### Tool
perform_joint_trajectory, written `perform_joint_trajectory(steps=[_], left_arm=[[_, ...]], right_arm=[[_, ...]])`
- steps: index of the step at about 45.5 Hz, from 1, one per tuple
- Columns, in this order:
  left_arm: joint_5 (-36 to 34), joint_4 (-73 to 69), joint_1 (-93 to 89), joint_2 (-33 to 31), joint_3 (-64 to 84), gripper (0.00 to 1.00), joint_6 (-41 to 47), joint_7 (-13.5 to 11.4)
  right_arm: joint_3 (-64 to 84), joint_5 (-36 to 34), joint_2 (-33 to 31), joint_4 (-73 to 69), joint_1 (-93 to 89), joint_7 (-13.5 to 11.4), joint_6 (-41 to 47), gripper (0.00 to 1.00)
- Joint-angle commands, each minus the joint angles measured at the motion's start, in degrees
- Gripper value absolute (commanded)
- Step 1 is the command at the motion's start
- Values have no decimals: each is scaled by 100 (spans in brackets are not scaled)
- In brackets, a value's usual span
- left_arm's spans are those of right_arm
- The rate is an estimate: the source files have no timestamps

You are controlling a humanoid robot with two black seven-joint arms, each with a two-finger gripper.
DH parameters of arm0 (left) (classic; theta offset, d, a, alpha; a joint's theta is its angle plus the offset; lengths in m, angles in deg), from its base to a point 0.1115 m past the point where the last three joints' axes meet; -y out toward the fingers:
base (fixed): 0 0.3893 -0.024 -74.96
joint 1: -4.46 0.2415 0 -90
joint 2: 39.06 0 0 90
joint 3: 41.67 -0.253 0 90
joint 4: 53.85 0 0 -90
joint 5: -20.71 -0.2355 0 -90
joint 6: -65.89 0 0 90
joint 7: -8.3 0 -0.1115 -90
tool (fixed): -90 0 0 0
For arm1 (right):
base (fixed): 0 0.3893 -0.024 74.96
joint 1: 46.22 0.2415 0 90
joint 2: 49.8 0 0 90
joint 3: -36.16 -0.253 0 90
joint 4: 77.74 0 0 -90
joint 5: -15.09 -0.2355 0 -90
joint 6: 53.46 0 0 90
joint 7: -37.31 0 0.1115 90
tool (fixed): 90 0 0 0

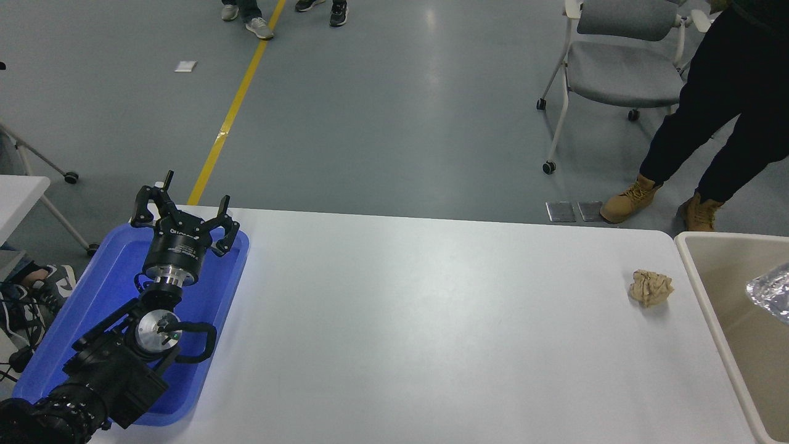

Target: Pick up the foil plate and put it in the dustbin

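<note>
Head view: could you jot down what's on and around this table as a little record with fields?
foil plate: partly visible at the right edge, over the dustbin
dustbin: beige, at the table's right end
paper wad: crumpled tan, on the white table near the dustbin
blue tray: table's left end
left gripper: open, over the tray
right gripper: not in view
person: standing beyond the table's far right corner

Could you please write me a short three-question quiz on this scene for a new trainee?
1. True or false: the foil plate lies on the white table.
2. What sits under the left gripper? A) blue tray B) grey chair C) dustbin
3. Which small thing lies on the table beside the dustbin?

Key: 1. False, it shows over the dustbin at the picture's right edge. 2. A. 3. The crumpled paper ball.
</note>
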Motion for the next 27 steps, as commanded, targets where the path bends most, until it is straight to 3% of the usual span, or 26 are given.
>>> perform_joint_trajectory(steps=[1,8,10,15,19,27], left_arm=[[-3,0,-2,0,0,100,0,0],[5,0,7,0,0,100,0,0],[5,0,-2,0,0,100,8,0],[-3,0,-2,0,0,100,8,0],[5,0,-2,0,0,100,0,0],[-3,0,-2,0,0,100,9,0]], right_arm=[[-552,-7,99,85,-463,-11,-85,0],[-702,-7,99,85,-516,-11,-111,0],[-711,2,99,76,-507,-2,-234,21],[-711,72,98,67,-489,7,-349,55],[-702,72,99,67,-446,7,-366,97],[-702,81,116,41,-428,7,-340,100]])
